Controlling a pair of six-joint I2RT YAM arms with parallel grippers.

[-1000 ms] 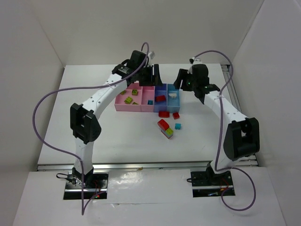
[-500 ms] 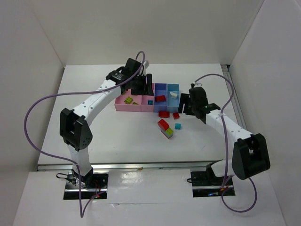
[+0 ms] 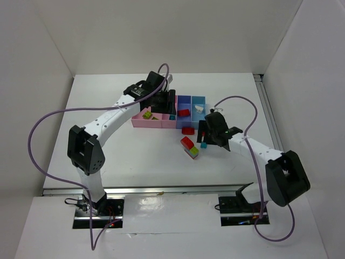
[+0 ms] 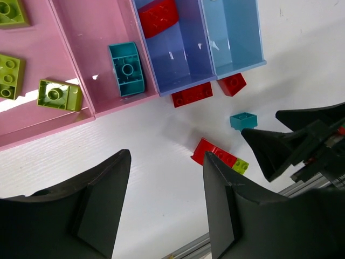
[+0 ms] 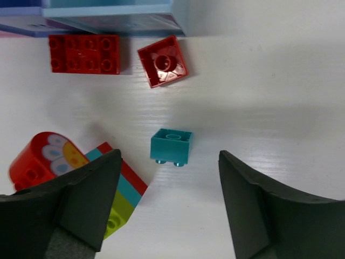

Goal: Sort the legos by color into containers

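Left arm point(image 3: 108, 116): rises from its base, forearm sloping up to the row of bins point(image 3: 153, 124), wrist bent down. The left gripper point(image 4: 167, 162) hangs over the near edge of the row at its pink end. Jaws wide, nothing between them.

Row of bins, left to right:
- The wide pink bin point(image 4: 32, 124) holds four lime green bricks point(image 4: 59, 94).
- The narrow pink bin point(image 4: 97, 32) holds one teal brick point(image 4: 126, 69), hollow side up.
- The periwinkle bin point(image 4: 180, 65) holds one red brick point(image 4: 159, 16).
- The light blue bin point(image 4: 232, 32) ends the row; it holds a white piece.

On the table on the near side of the row:
- A long red brick point(image 5: 84, 53) lies just beside the periwinkle bin's wall.
- A small red brick point(image 5: 162, 61), hollow side up, lies just beside the light blue bin.
- Further from the row lie a loose cyan brick point(image 5: 171, 145) and, left of it, a cluster of red, cyan and lime pieces point(image 3: 190, 147).

Right arm point(image 3: 259, 154): low, stretched from its base toward the row's blue end, wrist tipped down. The right gripper point(image 5: 170, 167) hovers over the loose cyan brick. Jaws wide, one finger on either side of the brick in the wrist view, neither touching it.
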